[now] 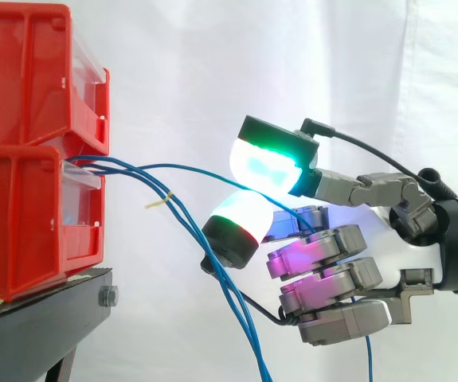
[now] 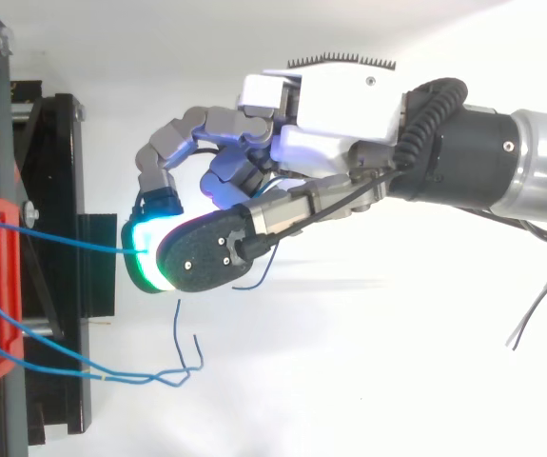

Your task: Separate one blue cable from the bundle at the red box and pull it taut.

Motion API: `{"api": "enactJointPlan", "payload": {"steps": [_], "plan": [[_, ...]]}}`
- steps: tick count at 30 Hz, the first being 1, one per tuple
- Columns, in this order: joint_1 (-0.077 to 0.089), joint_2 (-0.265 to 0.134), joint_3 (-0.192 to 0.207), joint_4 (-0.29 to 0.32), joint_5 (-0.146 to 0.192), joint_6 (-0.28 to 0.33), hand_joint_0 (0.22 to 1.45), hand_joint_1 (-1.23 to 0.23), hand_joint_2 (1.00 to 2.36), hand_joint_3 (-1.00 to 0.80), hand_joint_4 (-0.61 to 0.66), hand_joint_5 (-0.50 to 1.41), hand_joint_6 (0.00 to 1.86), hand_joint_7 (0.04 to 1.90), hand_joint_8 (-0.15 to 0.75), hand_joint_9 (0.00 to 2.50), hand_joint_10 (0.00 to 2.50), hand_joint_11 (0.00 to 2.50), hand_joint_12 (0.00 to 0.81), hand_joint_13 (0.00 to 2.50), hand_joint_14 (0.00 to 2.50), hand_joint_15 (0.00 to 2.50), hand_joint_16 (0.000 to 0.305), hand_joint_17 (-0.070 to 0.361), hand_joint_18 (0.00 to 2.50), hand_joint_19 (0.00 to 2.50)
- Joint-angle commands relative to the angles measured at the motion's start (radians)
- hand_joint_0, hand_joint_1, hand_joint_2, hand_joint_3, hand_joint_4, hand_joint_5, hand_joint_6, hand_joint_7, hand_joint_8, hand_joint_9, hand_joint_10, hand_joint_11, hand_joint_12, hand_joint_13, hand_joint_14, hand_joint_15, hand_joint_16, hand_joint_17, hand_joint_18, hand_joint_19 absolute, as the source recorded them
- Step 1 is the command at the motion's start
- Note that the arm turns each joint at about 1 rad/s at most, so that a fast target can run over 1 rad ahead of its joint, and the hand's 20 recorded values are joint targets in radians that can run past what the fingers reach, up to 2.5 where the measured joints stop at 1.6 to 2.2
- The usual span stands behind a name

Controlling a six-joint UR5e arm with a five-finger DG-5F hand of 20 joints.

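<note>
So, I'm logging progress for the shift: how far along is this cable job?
Done: one blue cable runs apart from the bundle, which hangs lower. In hand: the hand pinches it. Left: it arcs slightly from the red box, so pulling taut looks unfinished.

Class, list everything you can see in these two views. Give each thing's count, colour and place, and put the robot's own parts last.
bins: two, red, stacked on the stand, left in the side view.
stand: one, black, under the bins.
held cable: one, blue, runs from the bins to the hand.
loose cables: several, blue, hang from the bins down past the hand.
tie: one, yellow, on the loose cables near the bins.
curtain: one, white, behind everything.
hand: one, grey and white, fingers curled, right of the bins.
pads: two, glowing mostly green and white, pinching the held cable.
arm: one, black and silver, from the right.
</note>
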Motion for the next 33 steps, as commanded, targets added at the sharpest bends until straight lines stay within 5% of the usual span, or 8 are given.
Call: {"api": "enactJointPlan", "payload": {"steps": [1,13,18,33], "plan": [[-0.001,0.000,0.000,-0.001,-0.001,0.005,0.75,-0.73,1.01,-0.35,-0.05,-0.20,0.94,1.07,0.283,0.88,2.13,1.36,0.377,0.88,2.50,1.28,0.036,0.081,1.38,1.84],[0.007,0.000,0.000,-0.002,-0.001,-0.013,0.75,-0.74,1.01,-0.34,-0.03,-0.20,0.93,1.08,0.296,0.83,2.25,1.31,0.396,0.87,2.50,1.35,0.038,0.086,1.43,1.94],[0.007,0.000,0.000,-0.002,-0.001,-0.015,0.75,-0.74,1.01,-0.33,-0.03,-0.20,0.93,1.08,0.295,0.78,2.50,1.34,0.406,0.85,2.50,1.44,0.040,0.091,1.40,1.91],[0.007,0.000,-0.002,-0.002,-0.001,-0.015,0.75,-0.75,1.01,-0.33,-0.03,-0.20,0.93,1.08,0.302,0.62,2.50,1.54,0.410,0.78,2.50,1.52,0.042,0.095,1.31,1.74]]}}
